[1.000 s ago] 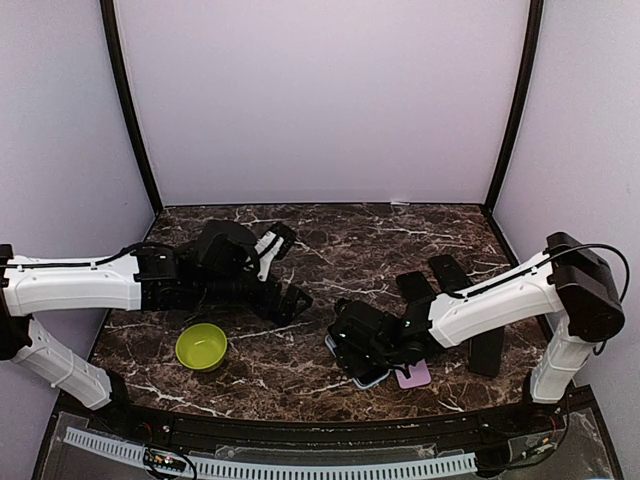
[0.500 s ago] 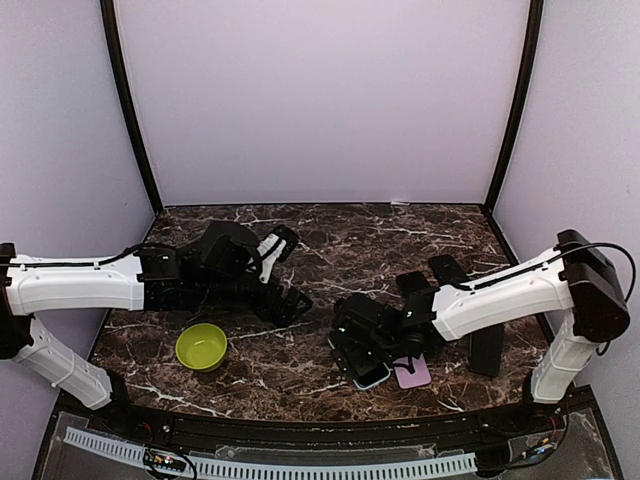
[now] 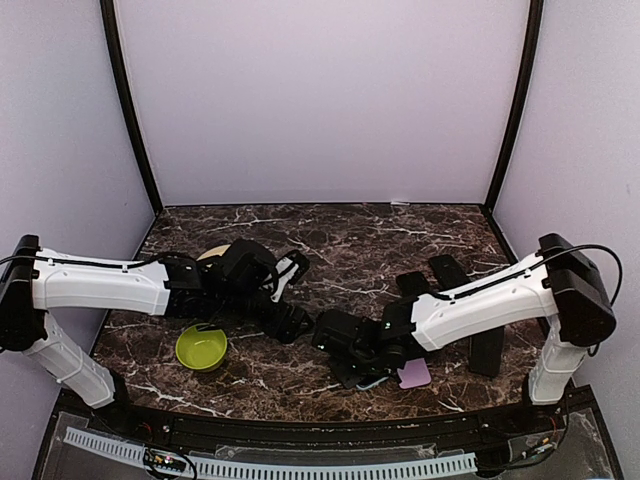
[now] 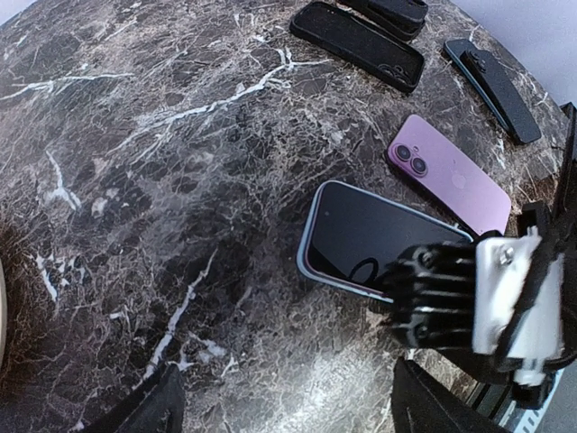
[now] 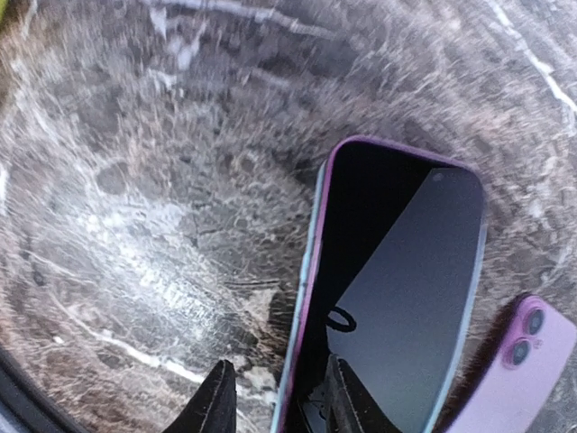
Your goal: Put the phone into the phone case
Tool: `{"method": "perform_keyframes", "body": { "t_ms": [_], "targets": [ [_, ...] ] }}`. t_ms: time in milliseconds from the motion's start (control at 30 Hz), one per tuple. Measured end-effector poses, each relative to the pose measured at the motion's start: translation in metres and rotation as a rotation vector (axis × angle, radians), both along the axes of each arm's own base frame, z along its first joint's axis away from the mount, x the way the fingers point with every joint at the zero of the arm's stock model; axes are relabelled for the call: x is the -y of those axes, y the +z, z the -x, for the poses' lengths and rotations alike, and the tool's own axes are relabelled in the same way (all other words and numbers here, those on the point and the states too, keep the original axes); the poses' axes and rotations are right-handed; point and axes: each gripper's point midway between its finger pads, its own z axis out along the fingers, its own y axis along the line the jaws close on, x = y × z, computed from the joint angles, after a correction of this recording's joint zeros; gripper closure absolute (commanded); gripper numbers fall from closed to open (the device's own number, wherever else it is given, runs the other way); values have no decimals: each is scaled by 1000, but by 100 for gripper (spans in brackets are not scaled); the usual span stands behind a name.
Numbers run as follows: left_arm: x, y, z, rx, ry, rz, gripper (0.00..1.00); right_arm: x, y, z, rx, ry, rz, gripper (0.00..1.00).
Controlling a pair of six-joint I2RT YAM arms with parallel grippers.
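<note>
Phone is lying flat and screen-up on the marble tabletop, toward the front middle, its glass dark and a pale rim running round it. I am hanging my right claw over one end of it, the jaws standing only partly open and straddling the long edge near a corner. One finger is sitting over the dark screen. The other is standing out on the marble just beside the rim, with a strip of stone showing between it and the phone, so I am not clamping anything there. I am holding my left claw spread wide above bare marble near the phone's other end, and it is carrying nothing. A pink phone is lying back-up, its two camera lenses showing, just beside the corner of the dark one on the side away from my left arm. Farther back a black case is lying flat, and a second case, also black, is resting near it toward the right. A green bowl is sitting below my left arm, well apart from the phones.
</note>
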Motion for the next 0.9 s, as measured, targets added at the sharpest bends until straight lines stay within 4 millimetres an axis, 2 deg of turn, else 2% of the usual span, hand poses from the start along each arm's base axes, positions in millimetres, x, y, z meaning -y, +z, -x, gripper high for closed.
{"method": "perform_keyframes", "body": {
  "t_ms": [67, 133, 333, 500, 900],
  "targets": [
    [0, 0, 0, 0, 1, -1, 19, 0, -9, 0, 18, -2, 29, 76],
    [0, 0, 0, 2, 2, -2, 19, 2, -9, -3, 34, -17, 35, 81],
    [-1, 0, -1, 7, 5, -5, 19, 8, -11, -8, 59, -94, 31, 84],
    [-3, 0, -3, 24, 6, -17, 19, 14, -14, -8, 60, -129, 27, 71],
    [-7, -2, -7, 39, 7, -42, 19, 22, -19, 0, 61, -130, 54, 68]
  ]
}}
